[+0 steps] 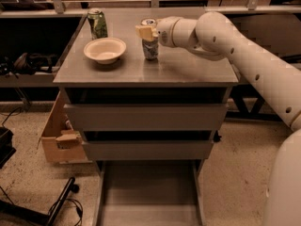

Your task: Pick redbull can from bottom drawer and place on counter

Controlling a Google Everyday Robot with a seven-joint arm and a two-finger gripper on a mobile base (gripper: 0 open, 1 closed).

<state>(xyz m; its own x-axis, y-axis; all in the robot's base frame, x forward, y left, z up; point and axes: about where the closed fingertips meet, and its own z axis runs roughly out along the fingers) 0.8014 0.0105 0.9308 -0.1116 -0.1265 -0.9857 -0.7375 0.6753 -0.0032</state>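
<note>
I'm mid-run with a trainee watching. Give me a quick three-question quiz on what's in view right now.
1. True or false: the redbull can is lying in the pulled-out bottom drawer.
2. What stands at the back corner of the counter, behind the bowl? A) green can B) mug C) bottle
3. Fill in: the gripper, over the middle of the counter, is opening around the ____.

Key: 1 false, the can is upright at the counter, in the gripper. 2 A. 3 redbull can.
</note>
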